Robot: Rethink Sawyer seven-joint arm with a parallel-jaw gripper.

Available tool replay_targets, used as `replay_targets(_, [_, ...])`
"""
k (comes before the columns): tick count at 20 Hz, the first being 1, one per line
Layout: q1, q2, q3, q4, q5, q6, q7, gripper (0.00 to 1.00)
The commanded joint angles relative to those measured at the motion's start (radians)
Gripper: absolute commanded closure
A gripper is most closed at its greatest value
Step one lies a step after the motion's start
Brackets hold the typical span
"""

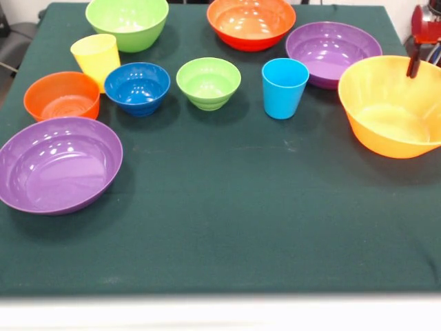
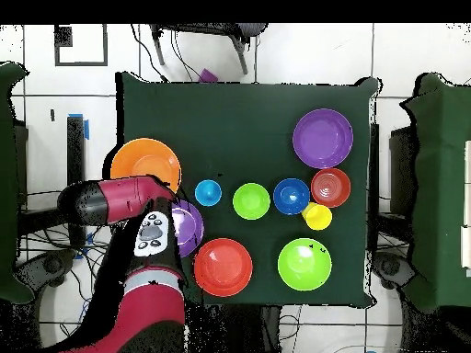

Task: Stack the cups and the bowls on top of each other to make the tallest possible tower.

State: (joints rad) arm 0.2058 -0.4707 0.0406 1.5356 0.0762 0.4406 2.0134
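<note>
I see the gripper [image 1: 413,65] only as a dark tip hanging over the far rim of the big orange bowl [image 1: 393,107]; I cannot tell how the jaws stand; no writing is readable on any piece. Just beside that tip sits a purple bowl [image 1: 333,52], then the light blue cup [image 1: 284,86]; the yellow cup [image 1: 96,60] stands well apart, all loose on the green table [image 1: 227,227]; no tower is built.

Glossy smooth plastic bowls [image 1: 60,164] and cups [image 1: 284,87] on matt green cloth [image 1: 227,221].
</note>
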Motion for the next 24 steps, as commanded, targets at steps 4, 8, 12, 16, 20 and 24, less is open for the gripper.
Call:
replay_targets(4, [-0.063,0.101,0.007,-0.102,-0.025,-0.105,0.087,0.00])
replay_targets(8, [-0.070,0.077,0.003,-0.080,-0.030,-0.097,0.079,0.00])
replay_targets(12, [-0.081,0.076,0.003,-0.079,-0.035,-0.099,0.066,0.00])
replay_targets(16, [-0.103,0.072,0.009,-0.078,-0.044,-0.083,0.041,0.00])
replay_targets(20, [-0.110,0.035,0.008,-0.062,-0.043,-0.037,0.033,0.00])
replay_targets(24, [-0.116,0.010,0.009,-0.065,-0.042,0.006,0.021,0.00])
